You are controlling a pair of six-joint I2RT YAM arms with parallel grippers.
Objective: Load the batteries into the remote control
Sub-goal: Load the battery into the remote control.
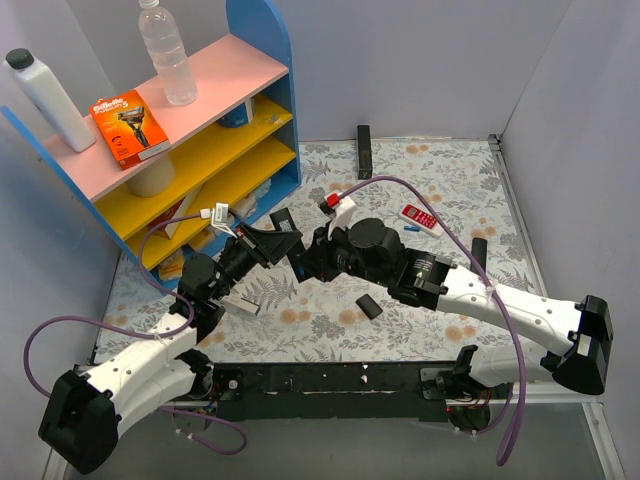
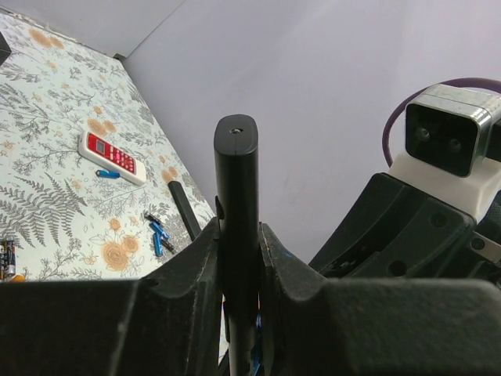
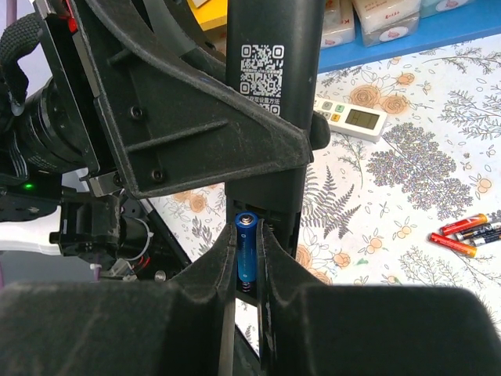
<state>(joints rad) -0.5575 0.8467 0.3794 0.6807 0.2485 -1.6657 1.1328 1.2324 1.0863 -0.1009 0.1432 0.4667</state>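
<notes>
My left gripper [image 1: 283, 243] is shut on the black remote control [image 2: 236, 196] and holds it edge-on above the table. In the right wrist view the remote's plain back [image 3: 270, 47] carries a QR label and its battery bay is open. My right gripper [image 3: 247, 239] is shut on a blue battery [image 3: 247, 249] and holds it upright in that bay, over the spring. In the top view the right gripper [image 1: 312, 256] meets the left one mid-table. Loose blue batteries [image 2: 159, 235] lie on the cloth. The small black battery cover [image 1: 369, 306] lies on the table.
A red-and-white remote [image 1: 418, 217] lies right of centre, a white remote [image 3: 352, 119] near the shelf [image 1: 235, 150]. Red/orange cells [image 3: 468, 232] lie on the flowered cloth. Black remotes lie at the back [image 1: 364, 150] and right [image 1: 479, 250].
</notes>
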